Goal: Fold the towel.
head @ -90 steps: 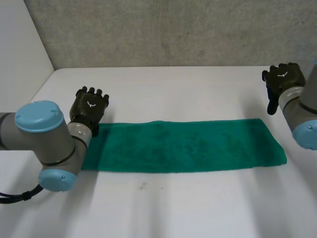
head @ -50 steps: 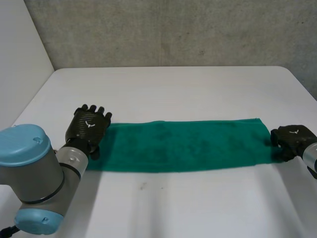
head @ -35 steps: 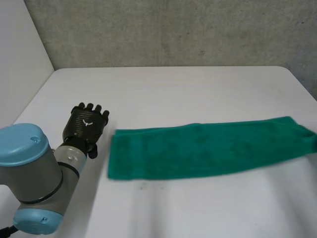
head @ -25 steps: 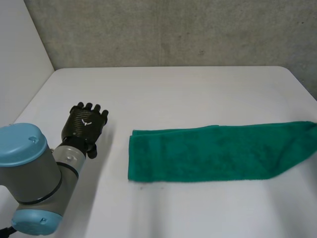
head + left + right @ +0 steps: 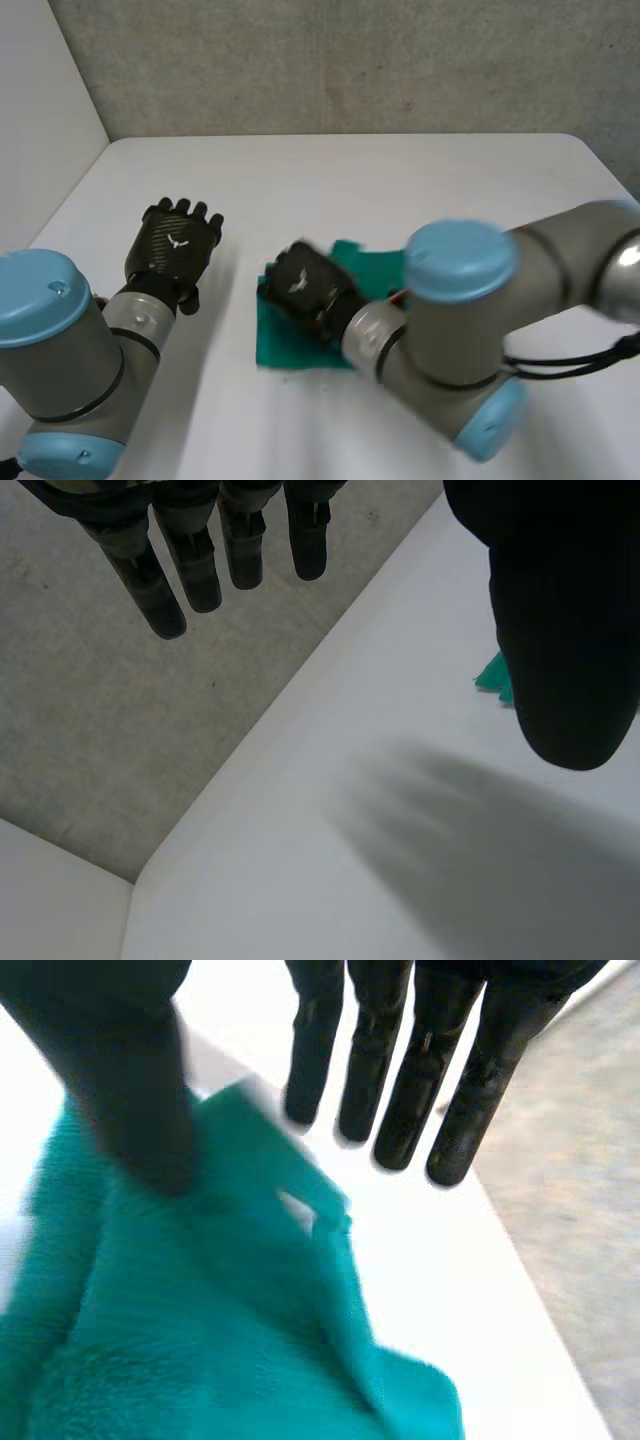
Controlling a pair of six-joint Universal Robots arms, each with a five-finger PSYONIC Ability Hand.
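The left robot hand, fingers straight and spread, a small white mark on its back, is over the white counter, and at its 3 o'clock the plain green terry towel lies doubled and rumpled under the right robot hand, whose grip I cannot tell.

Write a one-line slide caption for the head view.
Right hand over the left end of the green towel on the white table; left hand open, apart from the towel.
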